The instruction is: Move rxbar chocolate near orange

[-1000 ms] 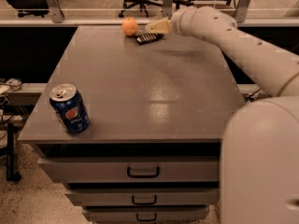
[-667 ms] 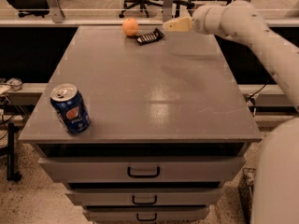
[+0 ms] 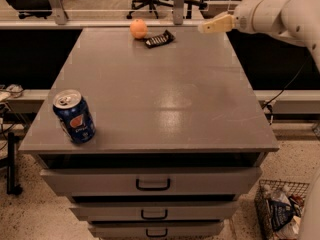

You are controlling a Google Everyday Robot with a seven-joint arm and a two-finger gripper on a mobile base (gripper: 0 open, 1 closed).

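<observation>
The gripper (image 3: 203, 28) hangs at the far right edge of the table (image 3: 165, 109), above the top's level and just off its back corner, its tip pointing across the top toward the task's things. Whether the claw is open or closed cannot be told from this view, but nothing shows in it. The rxbar chocolate (image 3: 159, 39) lies flat on the table apart from the claw, out ahead of its tip toward the left of the view and a little lower. The orange (image 3: 138, 28) sits farther along that same line, beyond the bar from the claw, so the bar lies between claw and fruit. The bar's long axis runs aslant, its far end angled up toward the claw and its near end toward the orange. That near end is just beside the fruit, and it is not clear whether they touch. This rig has one arm, so no choice of side arises. Judged from how things lie, the bar already looks placed near the orange, and what is left seems to be keeping the claw clear of it. Any fresh reach would run straight along the line of the tip and would meet the bar end-on. The blue soda can (image 3: 74, 116) stands well apart from the claw, at the opposite front corner.
</observation>
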